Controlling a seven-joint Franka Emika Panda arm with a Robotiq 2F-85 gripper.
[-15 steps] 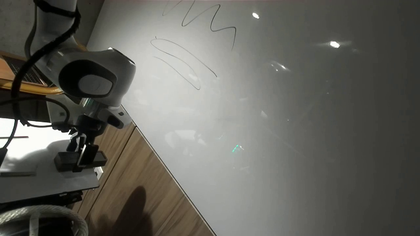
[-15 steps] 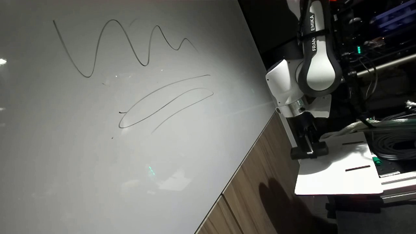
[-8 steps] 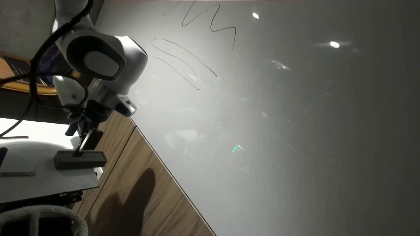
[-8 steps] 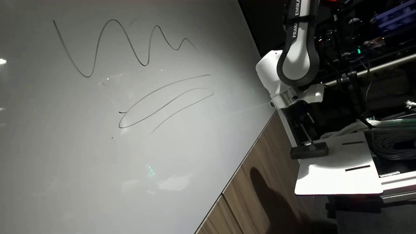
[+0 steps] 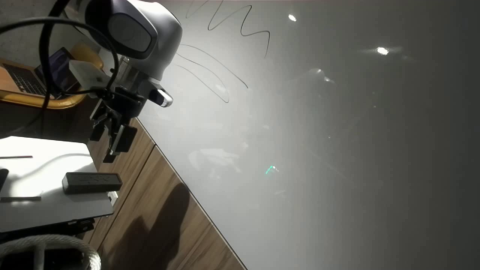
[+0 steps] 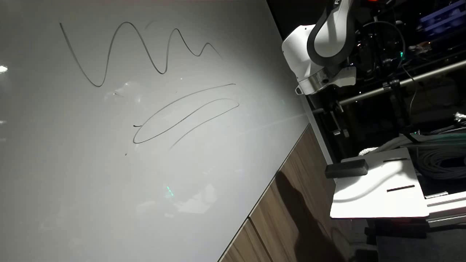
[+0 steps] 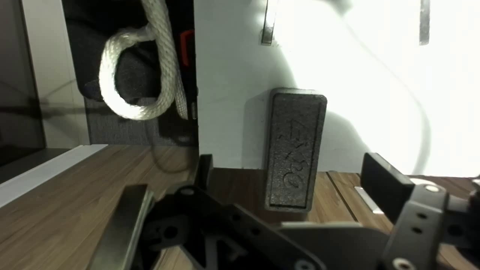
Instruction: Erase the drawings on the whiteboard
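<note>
The whiteboard (image 5: 337, 217) fills most of both exterior views (image 6: 91, 203). It bears a dark zigzag (image 6: 145, 48) and a long slanted loop (image 6: 188, 116); the arm hides the loop's left end in an exterior view (image 5: 210, 70). A dark grey block-shaped eraser (image 5: 92, 183) lies on the small white table (image 5: 75, 208), overhanging its edge, with marks on top (image 7: 294, 150). My gripper (image 5: 105, 145) is open and empty above the eraser, apart from it. In the wrist view its fingers (image 7: 294, 174) stand wide on either side of the eraser's line.
A wooden panel (image 5: 150, 180) runs along the whiteboard's edge and carries the arm's shadow. A white rope loop (image 7: 131, 112) is beside the table. A black cable (image 5: 78, 23) hangs off the arm. A laptop (image 5: 22, 77) sits behind the arm.
My gripper was down around the eraser one second ago. It has risen clear of it and shifted toward the whiteboard. The eraser and the drawings stay as they were.
</note>
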